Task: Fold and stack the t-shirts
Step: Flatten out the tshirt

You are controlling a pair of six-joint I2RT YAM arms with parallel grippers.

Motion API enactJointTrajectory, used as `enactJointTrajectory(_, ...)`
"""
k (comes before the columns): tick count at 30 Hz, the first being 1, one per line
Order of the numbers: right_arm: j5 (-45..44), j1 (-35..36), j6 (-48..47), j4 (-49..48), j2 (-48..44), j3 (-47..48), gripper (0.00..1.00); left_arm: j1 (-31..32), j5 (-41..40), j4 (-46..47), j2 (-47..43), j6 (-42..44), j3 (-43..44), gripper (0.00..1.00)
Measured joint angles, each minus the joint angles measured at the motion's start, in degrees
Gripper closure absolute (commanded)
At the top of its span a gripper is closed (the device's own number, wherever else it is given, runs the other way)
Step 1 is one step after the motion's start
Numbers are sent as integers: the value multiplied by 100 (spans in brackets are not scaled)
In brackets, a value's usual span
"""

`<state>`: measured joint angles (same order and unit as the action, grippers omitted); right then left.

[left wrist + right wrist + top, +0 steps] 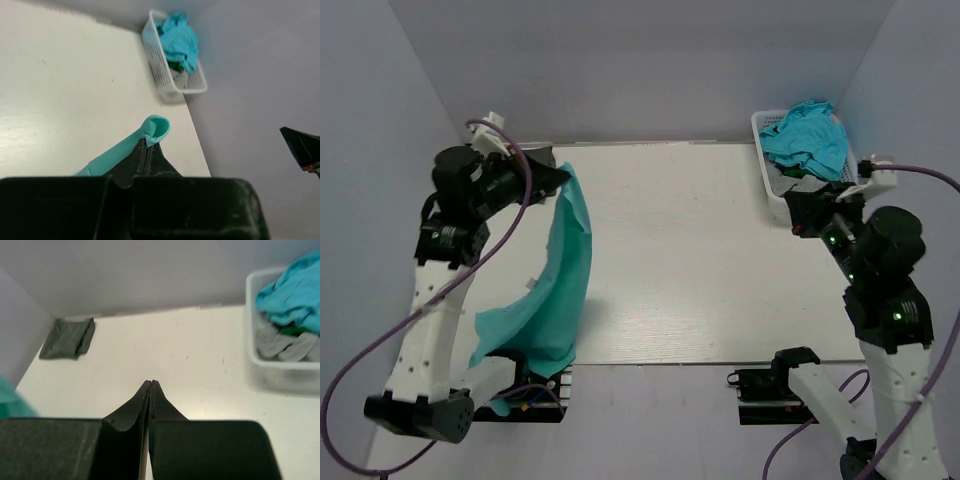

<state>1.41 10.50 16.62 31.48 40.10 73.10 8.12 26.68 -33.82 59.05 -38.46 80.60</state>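
You have soft, even light from above on the pale table (700, 250). The hanging teal t-shirt (570, 262) casts a faint shadow to its right. In both wrist views the dark foreground is blurred, and the basket (160, 80) looks slightly soft.

Overhead view from behind; low wrist views, all sharing basket (161, 75)

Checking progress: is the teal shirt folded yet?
No: the shirt hangs in a long loose drape from the shut left gripper.
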Motion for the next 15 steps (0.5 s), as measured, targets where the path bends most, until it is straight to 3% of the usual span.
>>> enactJointTrajectory(7, 417, 0, 146, -232, 546, -905, 100, 249, 658, 1309, 1353, -319, -1045, 100)
enactJointTrajectory(12, 509, 0, 208, -382, 1010, -1119, 100, 804, 673, 1851, 2555, -361, -922, 100)
enactJointTrajectory(15, 498, 0, 232, -470, 1239, -1121, 100, 1357, 632, 1862, 3668, -280, -334, 100)
